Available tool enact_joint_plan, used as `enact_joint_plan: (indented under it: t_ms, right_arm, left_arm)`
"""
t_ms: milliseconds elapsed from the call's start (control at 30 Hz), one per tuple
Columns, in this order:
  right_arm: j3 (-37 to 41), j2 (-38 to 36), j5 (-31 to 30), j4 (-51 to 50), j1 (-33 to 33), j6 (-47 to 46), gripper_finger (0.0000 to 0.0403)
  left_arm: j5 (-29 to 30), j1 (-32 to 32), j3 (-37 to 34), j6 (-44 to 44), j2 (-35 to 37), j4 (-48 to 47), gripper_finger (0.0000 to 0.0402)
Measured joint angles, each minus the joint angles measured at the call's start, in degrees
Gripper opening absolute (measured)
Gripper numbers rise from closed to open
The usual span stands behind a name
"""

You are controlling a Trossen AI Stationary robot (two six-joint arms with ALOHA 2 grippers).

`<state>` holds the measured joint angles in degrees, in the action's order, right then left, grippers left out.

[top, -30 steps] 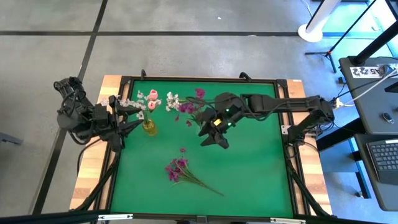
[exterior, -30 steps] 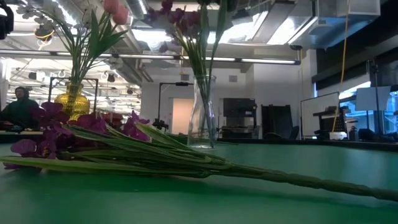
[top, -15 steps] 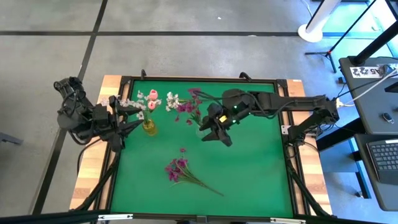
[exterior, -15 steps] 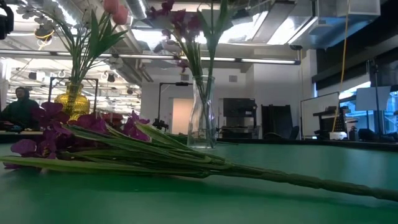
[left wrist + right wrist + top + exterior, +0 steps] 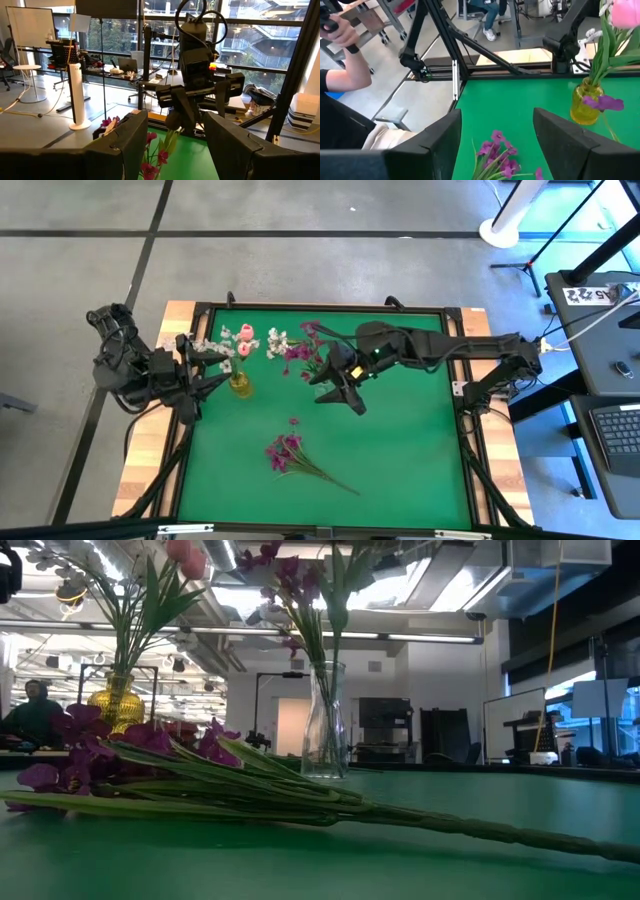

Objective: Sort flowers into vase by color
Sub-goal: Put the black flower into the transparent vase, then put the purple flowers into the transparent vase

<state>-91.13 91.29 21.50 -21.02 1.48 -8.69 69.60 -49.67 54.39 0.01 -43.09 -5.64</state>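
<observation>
Magenta sprigs (image 5: 300,352) stand with their stems in a clear glass vase (image 5: 325,720) at the table's middle far part. White and pale pink flowers (image 5: 240,340) stand in a yellow vase (image 5: 240,385) to its left. A bunch of magenta flowers (image 5: 290,455) lies flat on the green mat, near of centre. My right gripper (image 5: 336,392) hangs just right of the clear vase, open, with nothing between its fingers (image 5: 497,125). My left gripper (image 5: 175,135) waits open at the table's left side, near the yellow vase.
The green mat has a raised dark frame (image 5: 320,308) around it. Bare mat lies on the right (image 5: 410,440) and near left. A person (image 5: 340,75) shows beyond the table's left edge in the right wrist view, and another sits far off (image 5: 35,710).
My right gripper has shifted a little toward the table's left, staying beside the clear vase. The magenta sprigs in that vase have sunk lower and their stems have settled at a new lean. The lying bunch and the yellow vase have stayed put.
</observation>
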Motion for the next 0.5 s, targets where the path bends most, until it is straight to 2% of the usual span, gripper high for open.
enact_joint_plan:
  t_ms: [133,367,500]
  right_arm:
    - [0.00,0.04,0.43,0.79,0.00,0.00,0.0244]
    - [0.00,-0.51,8.23,7.39,0.00,-2.63,0.0244]
    - [0.00,-2.43,9.61,7.17,0.08,-3.04,0.0244]
  left_arm:
    - [0.00,0.00,0.00,-0.05,-0.01,-0.01,0.0190]
    - [0.17,-0.01,0.00,-0.07,-0.01,0.00,0.0190]
    - [1.21,0.00,0.00,-0.07,0.00,-0.29,0.0190]
